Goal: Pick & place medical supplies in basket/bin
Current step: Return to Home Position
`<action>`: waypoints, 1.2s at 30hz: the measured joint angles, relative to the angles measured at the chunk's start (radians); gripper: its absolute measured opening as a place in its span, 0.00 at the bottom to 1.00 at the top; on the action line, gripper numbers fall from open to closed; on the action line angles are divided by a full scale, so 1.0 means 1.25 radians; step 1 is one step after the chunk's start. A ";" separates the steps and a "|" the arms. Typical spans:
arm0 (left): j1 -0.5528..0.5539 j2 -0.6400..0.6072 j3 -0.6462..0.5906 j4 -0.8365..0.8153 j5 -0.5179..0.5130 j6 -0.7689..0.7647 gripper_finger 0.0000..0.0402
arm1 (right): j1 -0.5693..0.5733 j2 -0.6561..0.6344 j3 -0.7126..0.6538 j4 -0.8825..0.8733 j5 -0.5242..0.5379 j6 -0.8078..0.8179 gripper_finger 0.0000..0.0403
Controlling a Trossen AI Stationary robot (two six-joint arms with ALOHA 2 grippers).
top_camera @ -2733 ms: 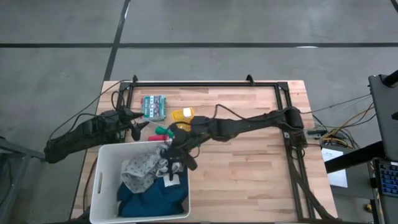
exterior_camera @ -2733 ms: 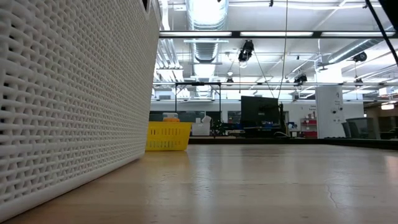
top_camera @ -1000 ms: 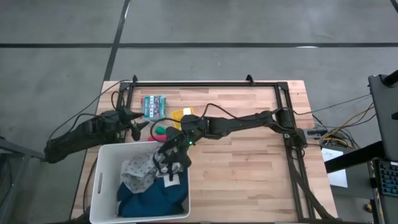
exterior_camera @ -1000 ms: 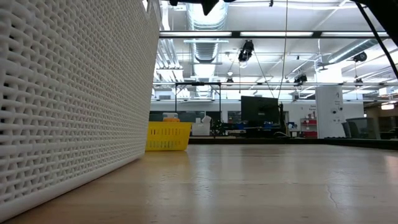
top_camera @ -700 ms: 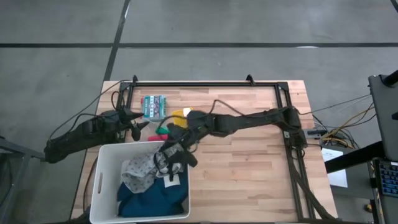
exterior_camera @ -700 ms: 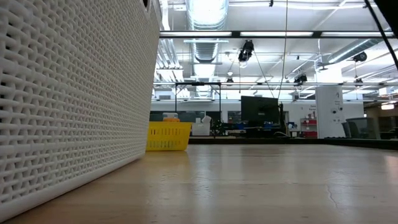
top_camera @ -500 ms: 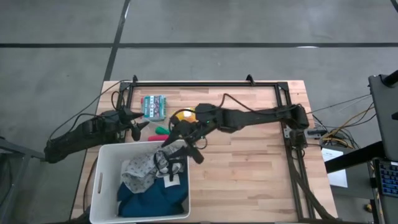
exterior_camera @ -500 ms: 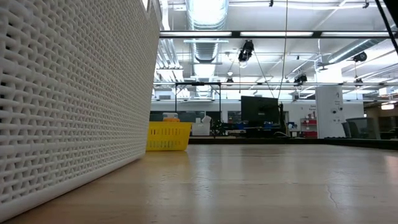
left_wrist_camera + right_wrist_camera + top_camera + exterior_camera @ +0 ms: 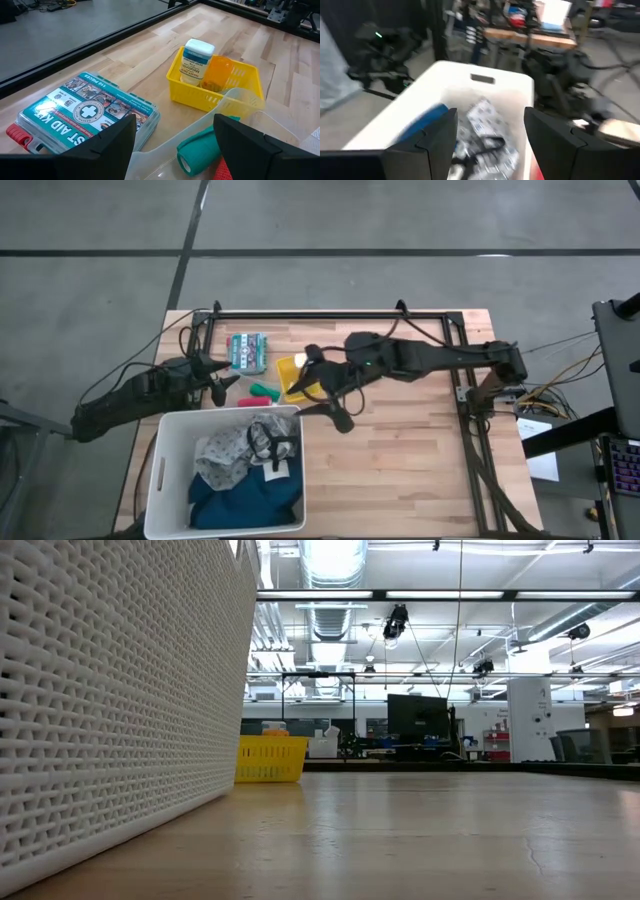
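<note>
White bin (image 9: 153, 505) sits at the left end of the bench, with the blue gown (image 9: 245, 502) and the grey speckled cloth (image 9: 222, 452) inside. Right gripper (image 9: 322, 402) hangs just off the bin's corner, jaws wide and empty. Left gripper (image 9: 225, 380) rests near the first aid kit (image 9: 247, 350), jaws wide too.

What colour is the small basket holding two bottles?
The small basket is yellow; left wrist view shows it best.

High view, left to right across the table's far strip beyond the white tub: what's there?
first aid kit → yellow basket → right pincer, open. The green and red rolls are left out because they lie nearer the tub.
</note>
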 joint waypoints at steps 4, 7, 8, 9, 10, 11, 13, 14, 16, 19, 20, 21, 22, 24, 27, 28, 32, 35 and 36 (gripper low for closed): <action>0.000 0.000 0.000 0.000 0.000 0.000 0.68 | 0.028 -0.041 -0.035 -0.030 0.125 -0.029 0.55; 0.000 0.000 0.000 0.000 0.000 0.000 0.68 | 0.047 -0.076 -0.075 -0.032 0.201 -0.044 0.55; 0.000 0.000 0.000 0.000 0.000 0.000 0.68 | 0.051 -0.094 -0.092 -0.032 0.218 -0.045 0.54; 0.000 0.000 0.000 0.000 0.000 0.000 0.68 | 0.053 -0.109 -0.111 -0.032 0.230 -0.045 0.53; 0.000 0.000 0.000 0.000 0.000 0.000 0.68 | 0.054 -0.127 -0.129 -0.027 0.235 -0.044 0.52; 0.000 0.000 0.000 0.000 0.000 0.000 0.68 | 0.054 -0.145 -0.149 -0.022 0.236 -0.044 0.50; 0.000 0.000 0.000 0.000 0.000 0.000 0.68 | 0.053 -0.185 -0.198 -0.006 0.239 -0.042 0.45; 0.000 0.000 0.000 0.000 0.000 0.000 0.68 | 0.053 -0.204 -0.223 0.004 0.239 -0.042 0.43; 0.000 0.000 0.000 0.000 0.000 0.000 0.68 | 0.053 -0.249 -0.279 0.040 0.241 -0.040 0.37; 0.000 0.000 0.000 0.000 0.000 0.000 0.68 | 0.053 -0.323 -0.372 0.106 0.264 -0.029 0.30; 0.000 0.000 0.000 0.000 0.000 0.000 0.68 | 0.053 -0.349 -0.404 0.120 0.275 -0.028 0.27; 0.000 0.000 0.000 0.000 0.000 0.000 0.68 | 0.053 -0.374 -0.436 0.135 0.281 -0.027 0.25; 0.000 0.000 0.000 0.000 0.000 0.000 0.68 | 0.053 -0.396 -0.464 0.148 0.289 -0.026 0.23; 0.000 0.000 0.000 0.000 0.000 0.000 0.68 | 0.053 -0.443 -0.522 0.162 0.307 -0.015 0.19; 0.000 0.000 0.000 0.000 0.000 0.000 0.68 | 0.053 -0.514 -0.598 0.181 0.326 0.000 0.13; 0.000 0.000 0.000 0.000 0.000 0.000 0.68 | 0.053 -0.539 -0.621 0.183 0.333 0.001 0.11; 0.000 0.000 0.000 0.000 0.000 0.000 0.68 | 0.053 -0.632 -0.705 0.184 0.361 0.018 0.06; 0.000 0.000 0.000 0.000 0.000 0.000 0.68 | 0.053 -0.700 -0.759 0.185 0.367 0.025 0.03; 0.000 0.000 0.000 0.000 0.000 0.000 0.68 | 0.053 -0.724 -0.777 0.187 0.368 0.025 0.02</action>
